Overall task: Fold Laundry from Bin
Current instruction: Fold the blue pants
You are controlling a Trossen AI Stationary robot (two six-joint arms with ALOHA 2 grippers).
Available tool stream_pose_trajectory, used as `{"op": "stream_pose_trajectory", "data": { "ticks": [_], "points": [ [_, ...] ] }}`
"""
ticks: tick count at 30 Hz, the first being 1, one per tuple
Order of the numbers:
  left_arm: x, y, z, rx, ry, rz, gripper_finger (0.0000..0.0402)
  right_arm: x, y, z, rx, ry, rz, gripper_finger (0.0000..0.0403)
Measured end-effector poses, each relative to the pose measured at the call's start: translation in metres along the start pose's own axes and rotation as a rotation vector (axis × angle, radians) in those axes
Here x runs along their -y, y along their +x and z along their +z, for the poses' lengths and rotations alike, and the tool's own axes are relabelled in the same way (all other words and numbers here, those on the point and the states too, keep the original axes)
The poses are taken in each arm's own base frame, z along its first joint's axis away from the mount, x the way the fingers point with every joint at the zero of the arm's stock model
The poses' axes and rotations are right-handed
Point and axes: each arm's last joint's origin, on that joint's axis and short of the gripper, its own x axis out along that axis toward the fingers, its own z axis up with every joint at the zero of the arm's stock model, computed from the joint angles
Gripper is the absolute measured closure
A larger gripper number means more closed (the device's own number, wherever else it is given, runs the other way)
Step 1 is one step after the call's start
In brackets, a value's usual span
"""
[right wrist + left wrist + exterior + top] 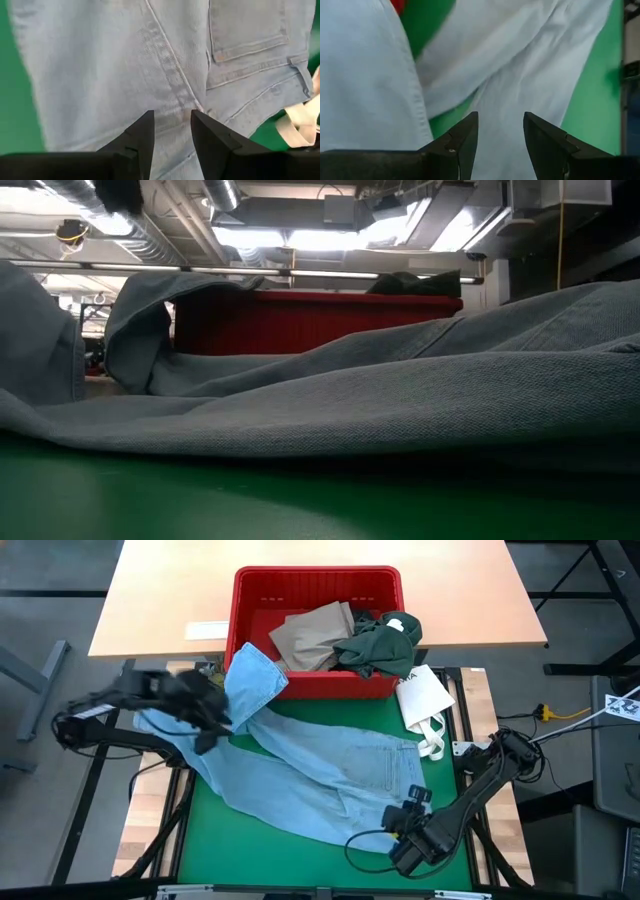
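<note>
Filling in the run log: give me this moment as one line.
jeans: spread on mat, one leg up by bin | left gripper: open over jeans | right gripper: open over jeans | bin: tan, green garments

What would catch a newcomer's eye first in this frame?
The light blue jeans sprawl across the green mat, one leg draped up against the red bin at the far edge. In that bin lie tan trousers and a dark green garment. The left gripper and right gripper hover open over the jeans, holding nothing.
</note>
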Motion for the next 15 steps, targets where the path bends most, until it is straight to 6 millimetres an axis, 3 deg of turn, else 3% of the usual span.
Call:
{"op": "stream_pose_trajectory", "data": {
  "ticks": [7,15],
  "points": [
    [0.001,0.081,-0.028,-0.125,0.024,-0.103,0.0250,-0.006,0.040,-0.010,-0.045,0.005,0.050,0.0276],
    [0.013,0.148,-0.079,-0.311,0.030,-0.158,0.0250,-0.009,0.075,-0.021,-0.088,0.033,0.118,0.0276]
  ]
}}
